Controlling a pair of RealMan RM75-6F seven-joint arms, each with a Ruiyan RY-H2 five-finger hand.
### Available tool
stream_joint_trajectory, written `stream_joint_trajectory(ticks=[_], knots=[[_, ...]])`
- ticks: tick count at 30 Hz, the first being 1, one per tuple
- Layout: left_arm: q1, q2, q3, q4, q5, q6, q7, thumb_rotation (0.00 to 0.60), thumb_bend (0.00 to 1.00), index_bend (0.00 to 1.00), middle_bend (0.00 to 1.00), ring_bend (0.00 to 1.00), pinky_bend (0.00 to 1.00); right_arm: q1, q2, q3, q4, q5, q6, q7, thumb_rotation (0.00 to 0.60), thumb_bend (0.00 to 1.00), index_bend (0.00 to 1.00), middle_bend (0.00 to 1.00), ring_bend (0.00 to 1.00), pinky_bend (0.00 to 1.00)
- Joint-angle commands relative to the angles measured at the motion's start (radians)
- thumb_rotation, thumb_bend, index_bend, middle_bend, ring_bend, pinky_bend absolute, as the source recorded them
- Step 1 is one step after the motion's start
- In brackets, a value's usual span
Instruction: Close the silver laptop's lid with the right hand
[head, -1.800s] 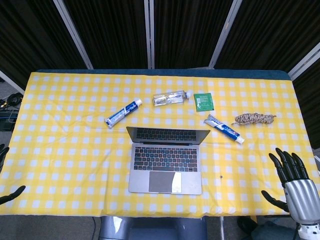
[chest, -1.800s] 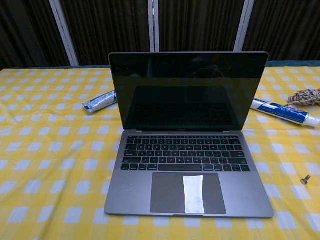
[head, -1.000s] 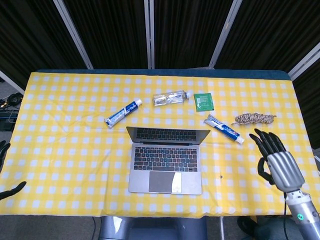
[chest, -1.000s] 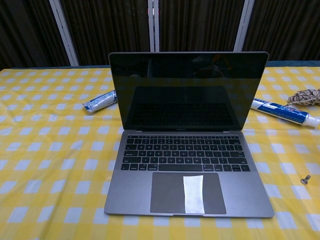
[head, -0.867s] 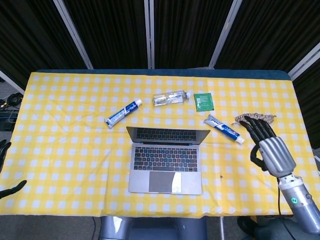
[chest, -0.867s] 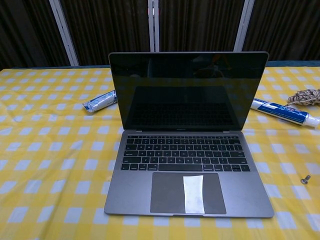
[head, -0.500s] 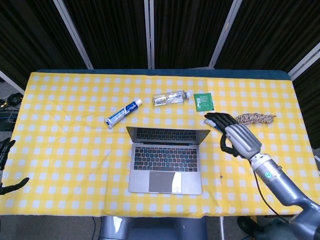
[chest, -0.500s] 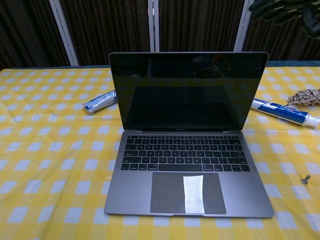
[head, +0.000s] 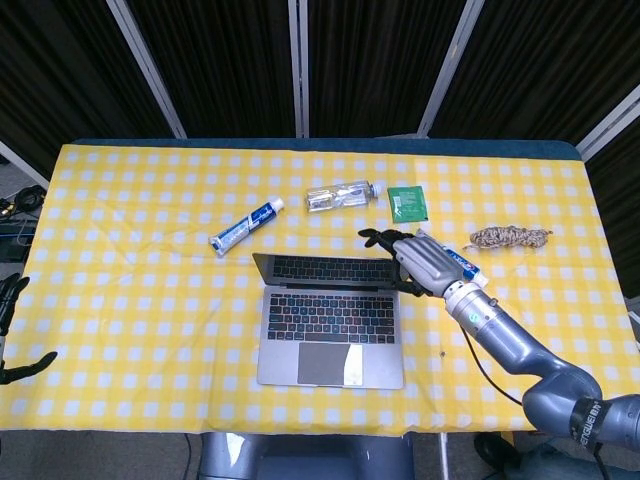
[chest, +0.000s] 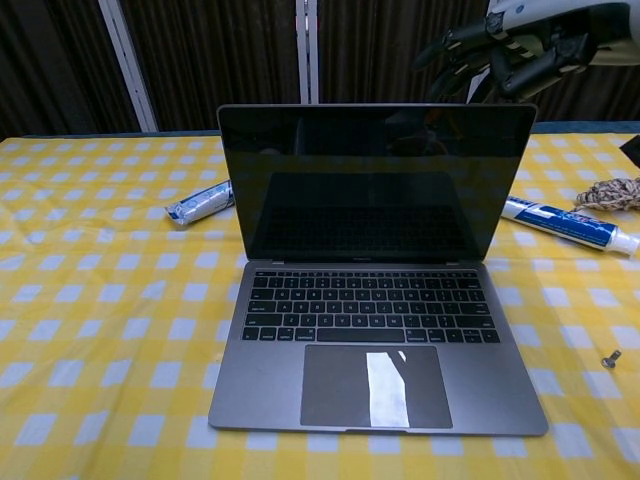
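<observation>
The silver laptop (head: 332, 325) (chest: 375, 330) stands open at the table's front middle, its dark screen (chest: 375, 185) upright. My right hand (head: 412, 260) (chest: 505, 48) hovers just above and behind the lid's top right corner, fingers spread, holding nothing. Contact with the lid edge cannot be told. My left hand (head: 14, 330) shows only at the far left edge of the head view, off the table, fingers apart and empty.
Behind the laptop lie a toothpaste tube (head: 245, 227), a clear bottle (head: 343, 194) and a green packet (head: 407, 203). A second toothpaste tube (chest: 567, 224) and a rope bundle (head: 510, 236) lie to the right. A small screw (chest: 610, 357) sits at front right.
My right hand has swung from the table's front right edge leftward and back, arriving above the laptop lid's right corner. The laptop stays open and unmoved.
</observation>
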Motion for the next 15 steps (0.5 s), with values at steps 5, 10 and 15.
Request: stream_joint_trajectory(ticks=[5, 10, 15], knots=[[0.001, 0.000, 0.001, 0.000, 0.002, 0.002, -0.001, 0.600, 0.00, 0.00, 0.00, 0.00, 0.00, 0.038, -0.010, -0.022, -0.008, 0.074, -0.044, -0.019, 0.600, 1.00, 0.15, 0.27, 0.21, 0.31], [-0.001, -0.001, 0.001, 0.000, 0.001, 0.001, -0.002, 0.600, 0.00, 0.00, 0.00, 0.00, 0.00, 0.033, 0.002, -0.023, -0.036, 0.054, -0.046, -0.004, 0.600, 1.00, 0.17, 0.29, 0.23, 0.32], [-0.001, -0.001, 0.002, -0.001, 0.003, 0.001, -0.002, 0.600, 0.00, 0.00, 0.00, 0.00, 0.00, 0.022, 0.023, -0.028, -0.068, 0.016, -0.059, 0.019, 0.600, 1.00, 0.17, 0.30, 0.24, 0.32]])
